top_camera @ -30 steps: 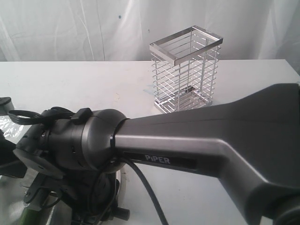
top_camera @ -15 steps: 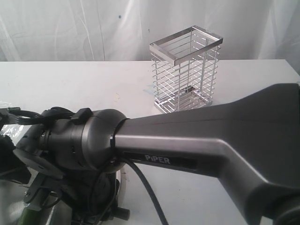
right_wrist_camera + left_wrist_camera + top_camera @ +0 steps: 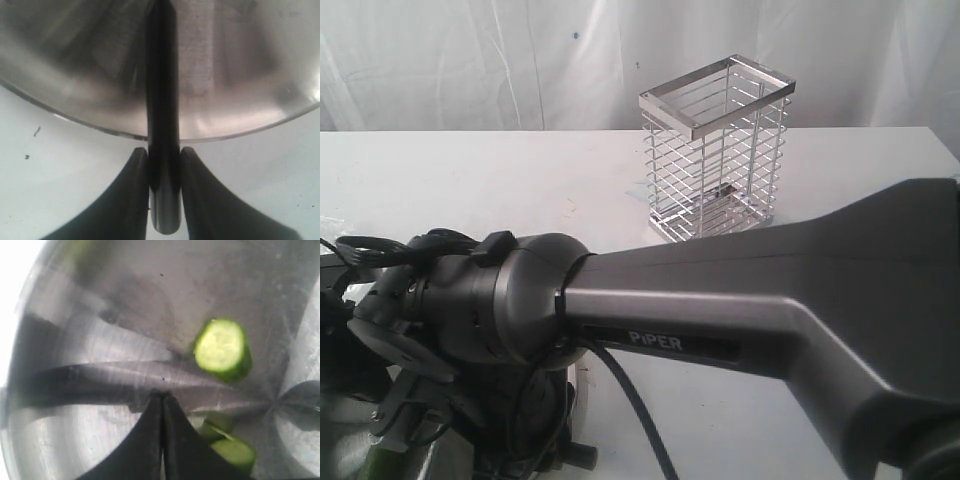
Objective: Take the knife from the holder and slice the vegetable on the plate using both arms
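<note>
In the right wrist view my right gripper is shut on the knife's black handle, which reaches over the rim of the steel plate. The left wrist view shows the dark blade lying across the plate. My left gripper is shut just before the blade, with nothing between its fingers. A cut piece of the green vegetable lies beyond the blade, pale face showing. More pieces sit beside the fingers. The wire holder stands empty on the table. The right arm hides both grippers in the exterior view.
The right arm's big grey link fills the exterior view's foreground and covers most of the plate. A green bit of vegetable shows at the bottom left. White table and a white curtain lie behind.
At the exterior view's left edge, the left arm's dark parts and cable have shifted slightly downward. The right arm and the holder have not moved.
</note>
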`<act>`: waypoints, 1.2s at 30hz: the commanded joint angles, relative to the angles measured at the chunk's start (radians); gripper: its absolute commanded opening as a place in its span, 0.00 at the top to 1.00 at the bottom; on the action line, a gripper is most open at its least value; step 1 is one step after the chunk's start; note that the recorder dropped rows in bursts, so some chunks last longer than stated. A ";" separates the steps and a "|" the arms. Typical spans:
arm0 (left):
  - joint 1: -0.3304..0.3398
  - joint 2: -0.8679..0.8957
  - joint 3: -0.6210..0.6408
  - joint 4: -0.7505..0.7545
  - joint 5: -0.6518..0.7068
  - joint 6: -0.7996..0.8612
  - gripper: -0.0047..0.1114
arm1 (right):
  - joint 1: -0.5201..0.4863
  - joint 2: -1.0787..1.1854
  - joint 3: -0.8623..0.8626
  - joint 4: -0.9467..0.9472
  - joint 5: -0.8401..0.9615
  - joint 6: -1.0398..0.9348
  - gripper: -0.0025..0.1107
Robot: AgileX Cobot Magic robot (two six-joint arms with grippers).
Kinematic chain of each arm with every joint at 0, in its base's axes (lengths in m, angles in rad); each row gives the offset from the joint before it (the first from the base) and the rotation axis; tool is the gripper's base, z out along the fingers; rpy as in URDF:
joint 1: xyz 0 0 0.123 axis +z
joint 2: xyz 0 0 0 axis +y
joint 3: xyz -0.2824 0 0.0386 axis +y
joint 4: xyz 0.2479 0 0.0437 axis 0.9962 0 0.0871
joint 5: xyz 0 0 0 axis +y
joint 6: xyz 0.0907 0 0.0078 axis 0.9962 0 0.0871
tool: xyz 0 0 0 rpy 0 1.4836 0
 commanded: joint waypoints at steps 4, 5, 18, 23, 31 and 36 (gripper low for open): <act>0.046 -0.079 -0.040 0.035 0.028 -0.058 0.96 | -0.002 -0.002 -0.007 -0.002 0.005 -0.004 0.98; 0.053 -0.101 -0.056 0.040 0.044 -0.058 0.96 | -0.002 -0.002 -0.007 -0.002 0.005 -0.004 0.98; 0.026 -0.227 -0.025 0.008 0.181 -0.054 0.96 | -0.008 -0.002 -0.007 -0.006 0.005 -0.004 0.98; -0.029 -0.267 -0.012 0.008 0.178 -0.051 0.96 | -0.011 -0.002 -0.007 -0.006 0.005 -0.004 0.98; -0.063 -0.255 -0.012 0.050 0.170 -0.058 0.96 | -0.011 -0.002 -0.007 -0.010 0.005 -0.004 0.98; -0.063 -0.255 -0.012 0.089 0.172 -0.190 0.96 | -0.011 -0.002 -0.007 -0.016 0.005 -0.004 0.98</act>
